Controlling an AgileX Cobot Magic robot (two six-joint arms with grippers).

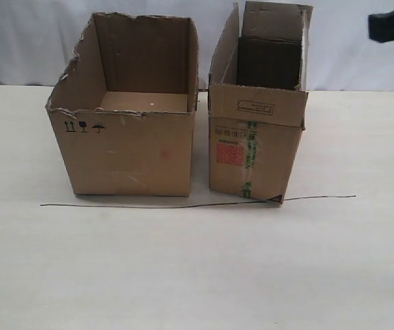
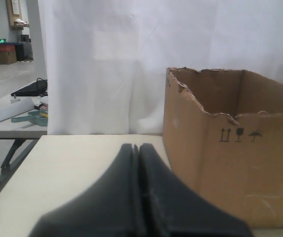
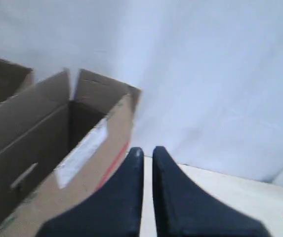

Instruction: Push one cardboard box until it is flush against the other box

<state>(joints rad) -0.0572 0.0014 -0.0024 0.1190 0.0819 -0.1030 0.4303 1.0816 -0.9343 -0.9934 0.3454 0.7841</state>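
Wide box: the wide box (image 1: 128, 148) stood on the left of the table (image 1: 197, 275), open at the top, with a ragged rim and small black symbols (image 1: 84, 127) on its near face.
Narrow box: the narrow box (image 1: 255, 148) stood just right of it with its flaps upright. A red sticker (image 1: 230, 154) and a strip of green tape (image 1: 251, 148) were on its near face.
Gap: a thin gap showed between the near faces. Whether the boxes touched farther back could not be told.
Angle: the narrow box sat slightly turned, its near right corner nearest.
Line: a thin dark line (image 1: 148, 205) ran left to right on the table along the near feet of both boxes. The narrow box's near right corner lay on it.
Left claw: the left claw (image 2: 138, 146) was left of the wide box and apart from it. Its fingers were pressed together and held nothing.
Right claw: the right claw (image 3: 147, 150) was raised beside the narrow box's right side, which bore a white label (image 3: 79, 153) and a red stripe (image 3: 112, 165). Only a thin slit parted the fingers, and they held nothing. In the exterior view it (image 1: 392, 24) showed far right, well clear of the box.
Backdrop: a white curtain (image 1: 31, 41) hung behind the table.
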